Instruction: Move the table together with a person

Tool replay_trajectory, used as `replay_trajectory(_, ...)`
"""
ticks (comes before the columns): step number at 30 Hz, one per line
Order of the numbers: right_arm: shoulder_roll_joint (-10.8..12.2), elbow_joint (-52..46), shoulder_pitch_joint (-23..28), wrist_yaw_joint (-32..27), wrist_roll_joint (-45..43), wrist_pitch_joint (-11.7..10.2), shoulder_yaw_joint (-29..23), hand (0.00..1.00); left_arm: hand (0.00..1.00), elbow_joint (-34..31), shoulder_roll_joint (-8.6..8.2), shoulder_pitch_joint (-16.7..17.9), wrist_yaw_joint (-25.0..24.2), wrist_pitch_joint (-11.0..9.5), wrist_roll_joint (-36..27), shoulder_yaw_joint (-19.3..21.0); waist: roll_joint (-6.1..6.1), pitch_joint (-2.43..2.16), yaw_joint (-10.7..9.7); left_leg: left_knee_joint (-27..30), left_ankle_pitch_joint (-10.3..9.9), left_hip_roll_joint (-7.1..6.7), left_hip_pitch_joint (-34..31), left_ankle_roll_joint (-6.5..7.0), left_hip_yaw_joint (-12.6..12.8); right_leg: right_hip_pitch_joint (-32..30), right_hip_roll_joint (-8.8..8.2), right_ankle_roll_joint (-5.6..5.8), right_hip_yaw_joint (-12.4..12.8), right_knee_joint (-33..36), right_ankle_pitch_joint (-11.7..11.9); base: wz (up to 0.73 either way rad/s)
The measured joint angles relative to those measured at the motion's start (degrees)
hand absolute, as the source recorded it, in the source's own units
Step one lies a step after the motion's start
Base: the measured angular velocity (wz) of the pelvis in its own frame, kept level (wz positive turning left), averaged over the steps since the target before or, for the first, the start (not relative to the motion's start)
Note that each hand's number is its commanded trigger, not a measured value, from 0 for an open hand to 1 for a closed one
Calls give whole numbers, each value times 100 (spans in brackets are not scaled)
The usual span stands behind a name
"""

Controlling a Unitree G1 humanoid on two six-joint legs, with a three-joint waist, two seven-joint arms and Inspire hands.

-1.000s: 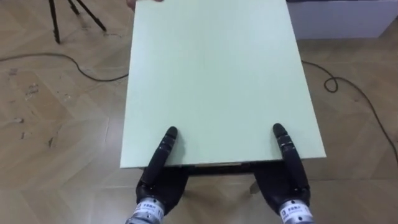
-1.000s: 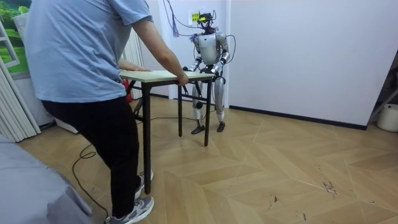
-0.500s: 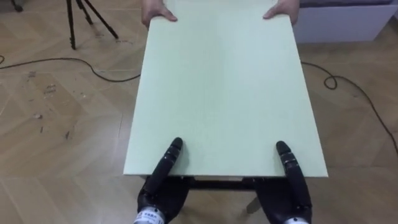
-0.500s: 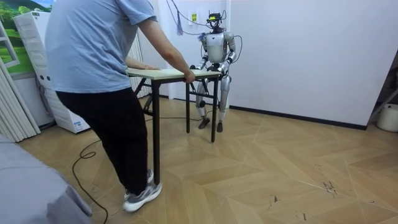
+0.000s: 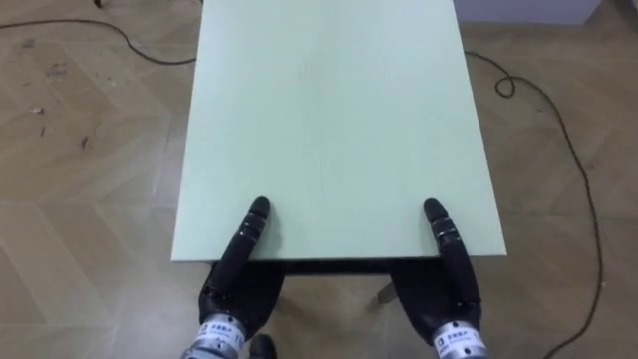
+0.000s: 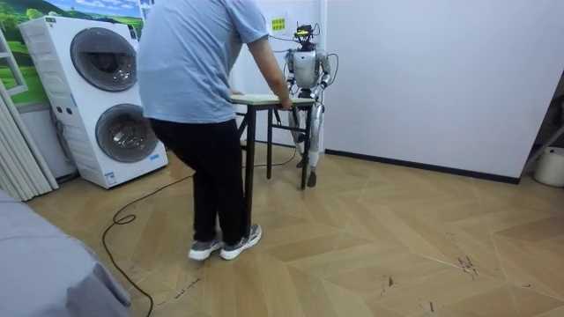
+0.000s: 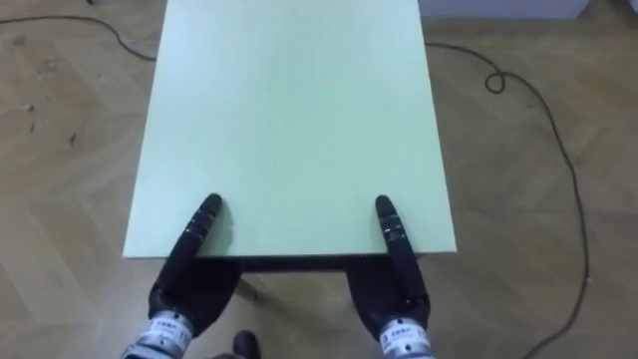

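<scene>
The pale green table (image 5: 329, 120) stretches away from me, its near edge just before my body. My left hand (image 5: 239, 287) holds that edge at the left, thumb (image 5: 251, 221) on top and the rest underneath. My right hand (image 5: 439, 299) holds it the same way at the right, thumb (image 5: 439, 227) on the top. In the room view a person (image 6: 198, 79) in a blue shirt grips the table's (image 6: 260, 98) other end, and I stand at the far end, close to the white wall.
A dark cable (image 5: 558, 130) snakes over the wooden floor right of the table, another at the upper left (image 5: 130, 45). Two stacked washing machines (image 6: 88, 97) stand at the room view's left. A cable (image 6: 123, 238) lies on the floor beside the person.
The person has walked to the room view's right with the table, and I have stepped back toward the wall. Both my hands keep their hold. The person's hands have left the eye view.
</scene>
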Motion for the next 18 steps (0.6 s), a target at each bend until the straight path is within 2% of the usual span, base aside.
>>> replay_trajectory(2, -3, 2, 43, 0, -18, -3, 22, 100, 100, 0, 29, 68, 0, -11, 0, -23, 138, 13, 118, -512, 458, 130, 153, -83, -15, -107, 190, -145, -125, -4, 120, -19)
replay_trajectory(3, -6, 4, 62, 0, -23, -5, 23, 100, 100, 2, 31, 88, 0, -22, 0, -40, 190, 9, 139, -698, 604, 142, 222, -127, -46, -126, 243, -170, -175, -10, 158, -19)
replay_trajectory(4, -16, 3, 108, 1, -21, -6, 23, 100, 100, 3, 29, 131, 1, -26, 2, -62, 269, -7, 237, -1081, 898, 139, 362, -363, -222, -216, 299, -257, -229, -14, 238, -29)
replay_trajectory(5, -18, 15, 123, 1, -25, -6, 23, 100, 100, 12, 27, 161, 1, -41, 2, -62, 288, 4, 289, -936, 861, 127, 369, -458, -389, -333, 239, -347, -284, 6, 313, -36)
replay_trajectory(6, -19, 40, 124, 1, -31, -8, 34, 100, 100, 30, 28, 181, -1, -58, 2, -63, 283, 5, 339, -601, 603, 121, 329, -425, -414, -381, 187, -363, -351, 4, 363, -55)
replay_trajectory(7, -48, 102, 97, 1, -69, -9, 83, 100, 100, 61, 0, 266, -9, -116, -40, -76, 292, 16, 433, 218, -101, 120, 319, -418, -443, -410, 84, -373, -529, -16, 459, -53)
replay_trajectory(8, -105, 140, 86, -6, -107, -9, 131, 100, 100, 61, -55, 375, -9, -125, -54, -73, 370, 26, 428, 1086, -748, 121, 332, -361, -462, -419, 44, -398, -655, -20, 532, -44)
replay_trajectory(9, -139, 139, 90, -10, -124, -9, 131, 100, 100, 62, -86, 408, -9, -127, -54, -53, 424, 42, 403, 1474, -1006, 121, 352, -365, -482, -419, 40, -413, -736, -17, 556, -5)
replay_trajectory(10, -152, 139, 91, -16, -131, -7, 127, 100, 100, 63, -127, 448, -9, -120, -54, -57, 519, 86, 324, 2092, -1413, 124, 451, -330, -505, -420, 35, -446, -920, 1, 589, 18)
replay_trajectory(11, -184, 137, 90, -16, -142, -7, 124, 100, 100, 71, -154, 451, -9, -96, -53, -58, 594, 127, 248, 2582, -1706, 131, 636, -298, -505, -427, 42, -480, -1100, 2, 632, 25)
replay_trajectory(13, -228, 111, 91, -21, -153, -15, 123, 100, 100, 74, -175, 451, -7, -69, -55, -61, 692, 133, 94, 3068, -1991, 143, 1011, -311, -494, -514, 65, -522, -1296, 21, 692, 35)
replay_trajectory(15, -245, 85, 89, -25, -165, -43, 118, 100, 100, 74, -219, 446, -7, -54, -56, -58, 802, 137, -63, 3174, -2082, 149, 1603, -407, -497, -623, 64, -541, -1491, 127, 714, 36)
replay_trajectory(16, -273, 67, 79, -25, -171, -72, 117, 100, 100, 73, -243, 432, -7, -52, -45, -64, 882, 126, -137, 3013, -2087, 165, 2050, -424, -534, -746, 64, -547, -1535, 292, 715, 19)
replay_trajectory(17, -286, 58, 47, -24, -166, -94, 117, 100, 100, 73, -247, 394, -6, -52, -40, -67, 937, 115, -206, 2616, -2175, 147, 2433, -558, -542, -940, 46, -553, -1559, 515, 712, 17)
replay_trajectory(18, -283, 58, 18, -24, -157, -96, 116, 100, 100, 73, -243, 362, -6, -52, -41, -55, 942, 114, -242, 2312, -2299, 98, 2534, -698, -529, -1034, 1, -557, -1572, 615, 714, 15)
